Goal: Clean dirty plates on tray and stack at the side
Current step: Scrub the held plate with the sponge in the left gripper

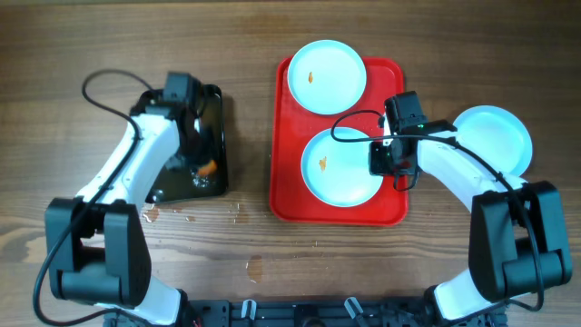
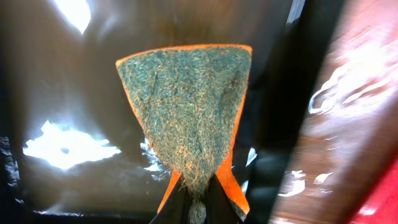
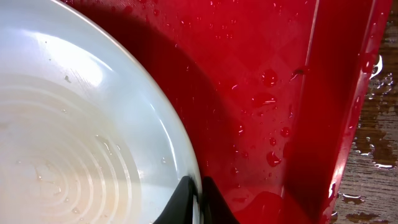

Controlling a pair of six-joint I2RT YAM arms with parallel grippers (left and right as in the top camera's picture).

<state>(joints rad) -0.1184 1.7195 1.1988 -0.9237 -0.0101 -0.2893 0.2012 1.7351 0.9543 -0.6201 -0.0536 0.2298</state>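
Note:
Two pale blue plates lie on the red tray: a far one and a near one, each with a small orange smear. A third plate lies on the table right of the tray. My right gripper is shut on the near plate's right rim; the right wrist view shows its fingers pinching that rim over the wet tray. My left gripper is over the black tray, shut on an orange-backed green scouring sponge.
The black tray holds liquid that glints in the left wrist view. Water drops and small smears mark the wood in front of both trays. A cable loops from the left arm.

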